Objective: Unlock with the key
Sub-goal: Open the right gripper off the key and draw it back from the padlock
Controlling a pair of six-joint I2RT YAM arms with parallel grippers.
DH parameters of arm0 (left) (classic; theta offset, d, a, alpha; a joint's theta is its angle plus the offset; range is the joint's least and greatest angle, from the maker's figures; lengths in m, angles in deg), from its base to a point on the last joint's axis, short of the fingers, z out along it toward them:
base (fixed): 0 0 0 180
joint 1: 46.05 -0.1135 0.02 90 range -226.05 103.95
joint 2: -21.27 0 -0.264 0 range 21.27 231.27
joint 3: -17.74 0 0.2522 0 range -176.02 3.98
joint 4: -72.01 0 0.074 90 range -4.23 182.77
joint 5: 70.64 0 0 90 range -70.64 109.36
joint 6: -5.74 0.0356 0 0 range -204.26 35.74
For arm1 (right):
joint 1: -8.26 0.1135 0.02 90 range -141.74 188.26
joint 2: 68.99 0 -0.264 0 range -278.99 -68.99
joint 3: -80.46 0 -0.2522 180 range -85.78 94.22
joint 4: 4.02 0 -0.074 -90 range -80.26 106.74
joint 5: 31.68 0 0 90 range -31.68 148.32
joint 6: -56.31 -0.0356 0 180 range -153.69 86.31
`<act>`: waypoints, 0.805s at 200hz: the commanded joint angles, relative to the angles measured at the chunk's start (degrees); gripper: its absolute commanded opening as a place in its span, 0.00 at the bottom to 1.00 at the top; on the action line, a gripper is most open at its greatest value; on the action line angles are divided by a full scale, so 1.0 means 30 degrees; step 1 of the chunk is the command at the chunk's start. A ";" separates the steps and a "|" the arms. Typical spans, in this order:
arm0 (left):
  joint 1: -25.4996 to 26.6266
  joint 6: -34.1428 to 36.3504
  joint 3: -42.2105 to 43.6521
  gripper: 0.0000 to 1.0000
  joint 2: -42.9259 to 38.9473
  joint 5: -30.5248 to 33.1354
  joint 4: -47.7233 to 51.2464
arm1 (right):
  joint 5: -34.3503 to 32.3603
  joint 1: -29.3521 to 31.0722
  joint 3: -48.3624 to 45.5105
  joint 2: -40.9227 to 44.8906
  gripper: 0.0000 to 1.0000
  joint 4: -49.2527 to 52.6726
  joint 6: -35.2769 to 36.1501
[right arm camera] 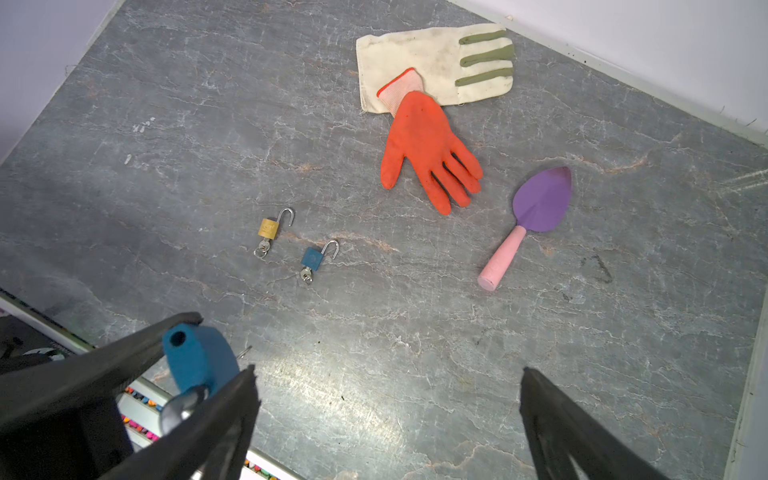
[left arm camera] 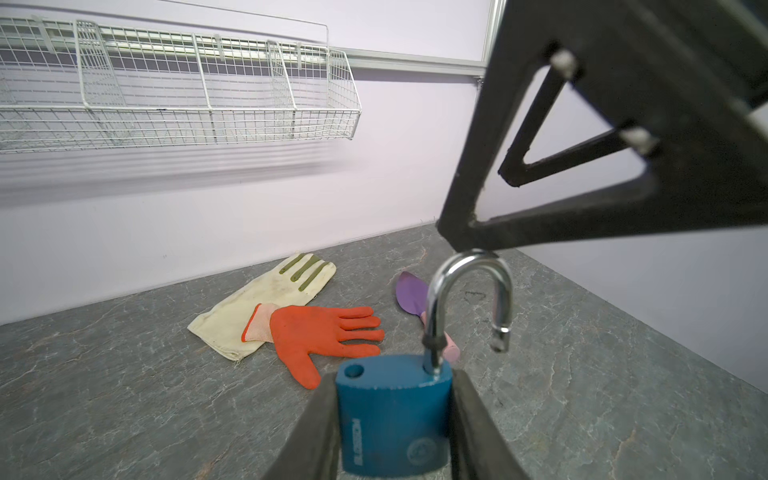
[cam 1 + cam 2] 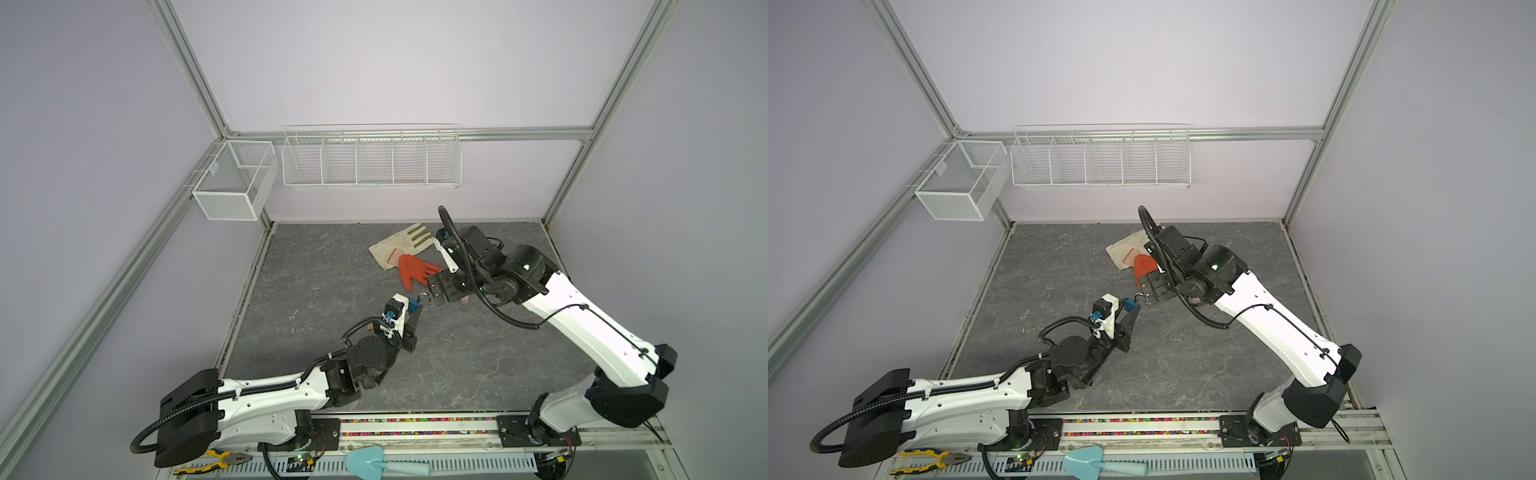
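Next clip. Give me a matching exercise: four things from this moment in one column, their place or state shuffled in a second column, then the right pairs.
1. large blue padlock
2. orange glove
3. pink-handled trowel
4. right gripper

A. jaws wide apart
B. cuff overlapping the cream glove
C. clamped in the left gripper, shackle open
D. flat on the table, purple blade

Pairs: 1-C, 2-B, 3-D, 4-A

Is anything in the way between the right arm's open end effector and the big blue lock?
Nothing visible is. The open right end effector sits right by the shackle of the blue padlock, gripped by the left end effector.
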 commanded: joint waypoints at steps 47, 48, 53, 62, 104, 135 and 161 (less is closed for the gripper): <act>0.0014 -0.0393 -0.0861 0.00 -0.0123 0.0361 -0.0533 | 0.1747 -0.0284 -0.1214 0.1354 0.99 -0.0961 0.0035; 0.0018 -0.0401 -0.0861 0.00 -0.0117 0.0377 -0.0533 | 0.1761 -0.0279 -0.1226 0.1380 0.99 -0.0992 0.0044; 0.0020 -0.0422 -0.0876 0.00 -0.0112 0.0356 -0.0548 | 0.1873 -0.0303 -0.1334 0.1462 0.99 -0.1091 0.0052; 0.0020 -0.0467 -0.0891 0.00 -0.0122 0.0363 -0.0518 | 0.1971 -0.0375 -0.1463 0.1589 0.99 -0.1211 0.0037; -0.0004 -0.0621 -0.1008 0.00 -0.0024 0.0372 -0.0451 | 0.2339 -0.0678 -0.1940 0.2402 1.00 -0.1559 0.0214; 0.0017 -0.0613 -0.1111 0.00 0.0074 0.0124 -0.0562 | 0.2276 -0.1012 -0.2381 0.2760 1.00 -0.1799 0.0317; 0.0001 -0.0584 -0.1140 0.00 0.0090 -0.0227 -0.0632 | 0.1832 -0.1296 -0.2389 0.2588 1.00 -0.1790 0.0561</act>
